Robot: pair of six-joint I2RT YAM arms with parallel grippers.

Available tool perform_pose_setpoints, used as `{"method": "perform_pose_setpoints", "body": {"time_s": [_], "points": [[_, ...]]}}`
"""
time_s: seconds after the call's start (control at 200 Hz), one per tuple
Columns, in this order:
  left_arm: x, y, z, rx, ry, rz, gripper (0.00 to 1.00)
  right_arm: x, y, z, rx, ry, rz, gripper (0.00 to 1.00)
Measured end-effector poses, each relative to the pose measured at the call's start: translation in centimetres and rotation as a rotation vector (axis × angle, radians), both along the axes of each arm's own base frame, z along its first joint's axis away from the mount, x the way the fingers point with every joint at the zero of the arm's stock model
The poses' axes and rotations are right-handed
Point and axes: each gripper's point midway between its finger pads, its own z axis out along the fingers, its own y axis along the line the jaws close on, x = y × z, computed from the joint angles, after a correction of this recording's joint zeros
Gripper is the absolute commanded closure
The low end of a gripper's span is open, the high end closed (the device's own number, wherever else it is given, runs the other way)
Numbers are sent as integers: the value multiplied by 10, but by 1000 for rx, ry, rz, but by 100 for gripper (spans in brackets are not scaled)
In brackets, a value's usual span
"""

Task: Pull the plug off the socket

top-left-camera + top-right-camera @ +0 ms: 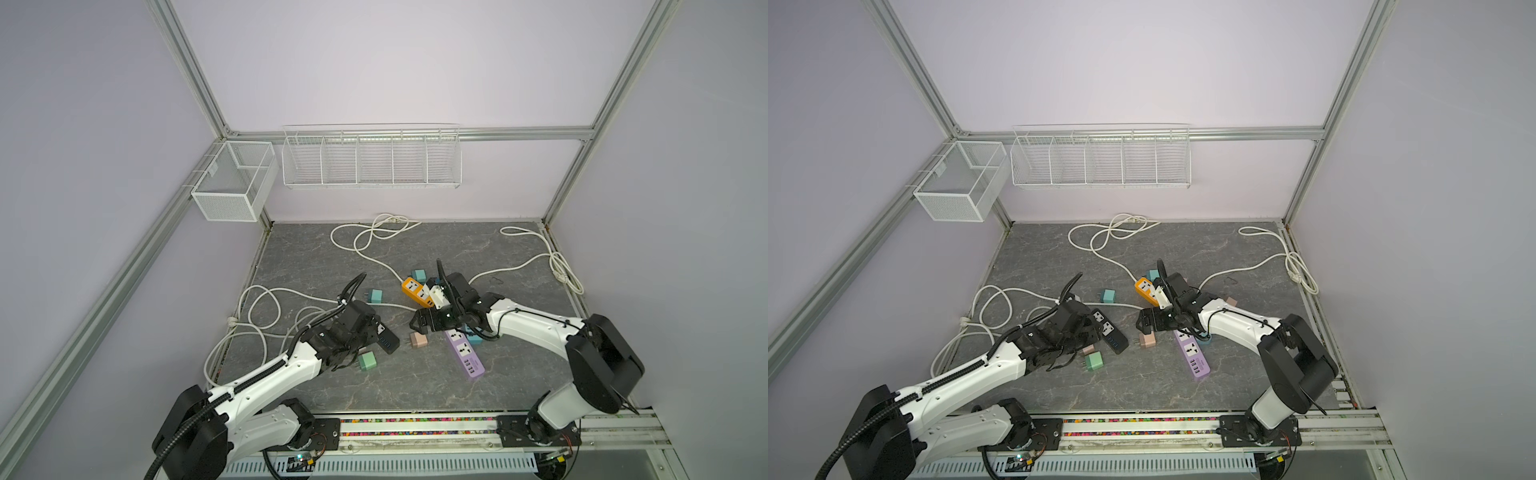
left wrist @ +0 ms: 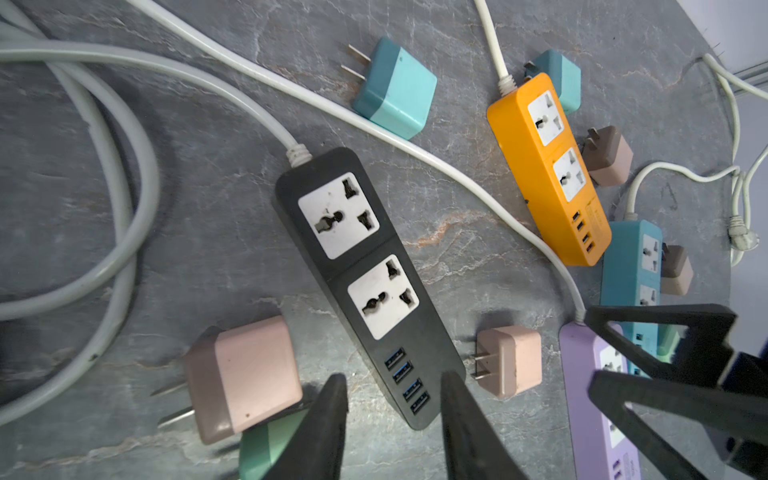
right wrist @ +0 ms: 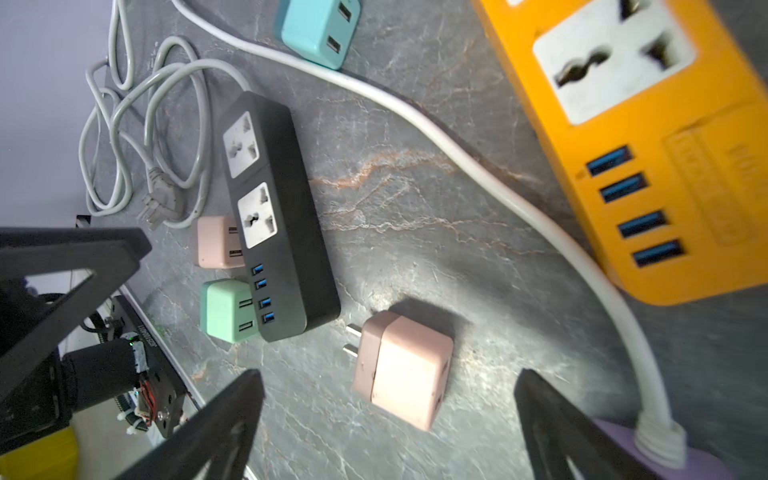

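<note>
A pink plug (image 3: 405,370) (image 1: 419,340) lies loose on the stone table, prongs bare, in no socket. My right gripper (image 3: 388,374) (image 1: 417,322) hovers over it, open wide, neither finger touching it. The black socket strip (image 2: 361,257) (image 1: 384,338) lies flat with both sockets empty. My left gripper (image 2: 395,376) (image 1: 360,341) stands over its USB end, open a little, with a gap between one finger and the strip. The orange strip (image 2: 548,166) (image 1: 415,291) also shows two empty sockets. The purple strip (image 1: 465,353) is partly hidden by the right arm.
A second pink plug (image 2: 245,374) and a green plug (image 2: 257,453) lie beside the black strip. Teal plugs (image 2: 395,89), brown plugs (image 2: 606,156) and a teal strip (image 2: 631,266) lie near the orange strip. White cables (image 1: 266,316) loop across the table. Wire baskets (image 1: 370,160) hang on the back wall.
</note>
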Motion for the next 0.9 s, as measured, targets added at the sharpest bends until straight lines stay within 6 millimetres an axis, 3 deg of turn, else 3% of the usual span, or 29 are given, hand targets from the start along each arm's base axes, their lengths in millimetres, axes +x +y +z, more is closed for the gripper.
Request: {"method": "perform_pose_setpoints", "body": {"time_s": [0.115, 0.225, 0.33, 0.445, 0.54, 0.68, 0.8, 0.9], "points": [[14, 18, 19, -6, -43, 55, 47, 14, -14, 36, 30, -70, -46, 11], [38, 47, 47, 2, -121, 146, 35, 39, -46, 88, 41, -218, -156, 11], [62, 85, 76, 53, -202, 253, 19, 64, -100, 139, -1, -410, -345, 11], [81, 137, 99, 151, -281, 402, 4, 77, -170, 162, -128, -583, -585, 11], [90, 182, 101, 251, -318, 521, 1, 77, -223, 141, -291, -647, -749, 11], [92, 234, 78, 423, -339, 634, 0, 75, -290, 78, -561, -615, -905, 11], [94, 248, 40, 534, -350, 614, 0, 72, -340, 29, -709, -533, -1024, 11], [97, 249, 8, 609, -344, 545, 0, 77, -355, -3, -751, -489, -1038, 11]]}}
